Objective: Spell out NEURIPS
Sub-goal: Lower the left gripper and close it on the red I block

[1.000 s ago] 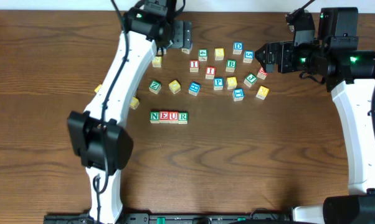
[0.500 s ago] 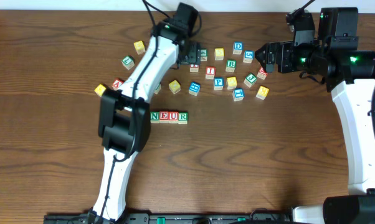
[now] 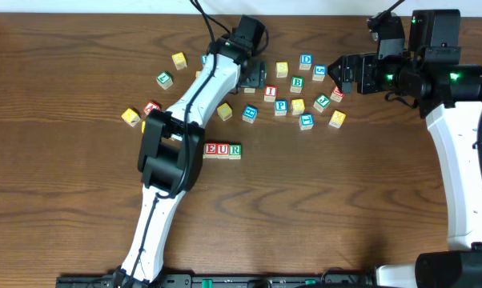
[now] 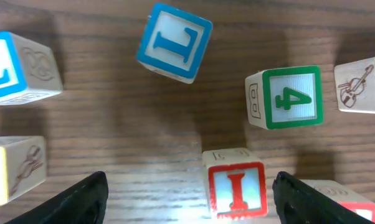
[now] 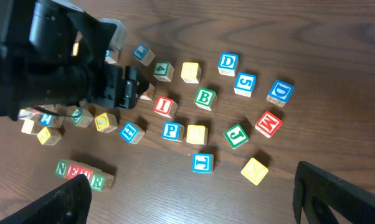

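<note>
While poised over the scattered cubes at upper centre, holds nothing in the left gripper (image 3: 253,76), jaws spread wide. Shows the red I cube (image 4: 237,188) between the two fingers (image 4: 81,199) at the bottom edge, close by the right-hand one. Finds the right gripper (image 3: 337,76) at upper right even wider and empty. Places the N-E-U-R row (image 5: 81,173) just left of centre, blue P cube (image 5: 171,130) just below the I.

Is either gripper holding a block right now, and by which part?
Nothing is held. The left gripper hangs open over the red I cube; the right gripper is open and empty.
</note>
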